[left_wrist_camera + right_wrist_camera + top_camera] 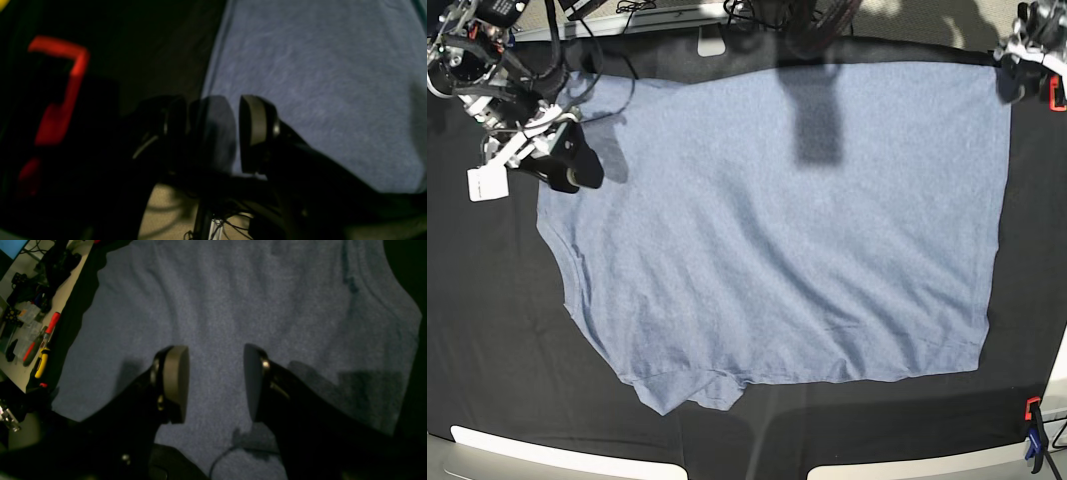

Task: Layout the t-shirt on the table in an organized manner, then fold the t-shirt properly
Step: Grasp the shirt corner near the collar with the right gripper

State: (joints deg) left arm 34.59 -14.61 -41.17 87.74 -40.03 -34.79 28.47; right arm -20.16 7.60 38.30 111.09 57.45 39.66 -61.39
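The blue-grey t-shirt (777, 220) lies spread flat on the black table (487, 330), with no lettering showing. My left gripper (1014, 80) is at the shirt's far right corner. In the left wrist view this left gripper (215, 101) stands open, with only the flat edge of the t-shirt (317, 83) below showing between its fingers. My right gripper (575, 170) hovers at the shirt's far left corner. Seen from its own wrist, the right gripper (214, 351) is open above the t-shirt (233, 306), holding nothing.
A red clamp (63, 93) grips the table edge beside the left gripper, also seen in the base view as the red clamp (1057, 95). Another clamp (1033, 440) sits at the near right corner. Hand tools (40, 340) lie on a bench beyond the table's right edge.
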